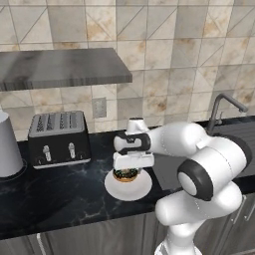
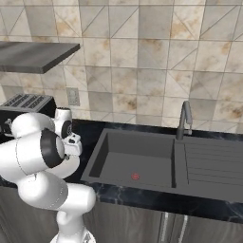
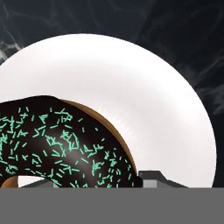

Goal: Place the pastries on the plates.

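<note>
A dark chocolate-glazed donut (image 1: 125,174) with green sprinkles hangs just over the middle of the plain white plate (image 1: 130,191) on the black counter. My gripper (image 1: 127,168) points straight down at it and is shut on the donut. In the hand view the donut (image 3: 65,144) takes up the lower left, with the white plate (image 3: 144,87) behind it. One fingertip (image 3: 151,176) presses against the ring's outer edge; the other shows below the donut's left side. The croissant and the red-rimmed plate are out of view.
A black toaster (image 1: 59,138) stands at the back left of the counter, with a grey canister (image 1: 7,144) further left. A shelf (image 1: 60,67) hangs above them. To the right lie the dark sink (image 2: 137,161) and its faucet (image 2: 184,118).
</note>
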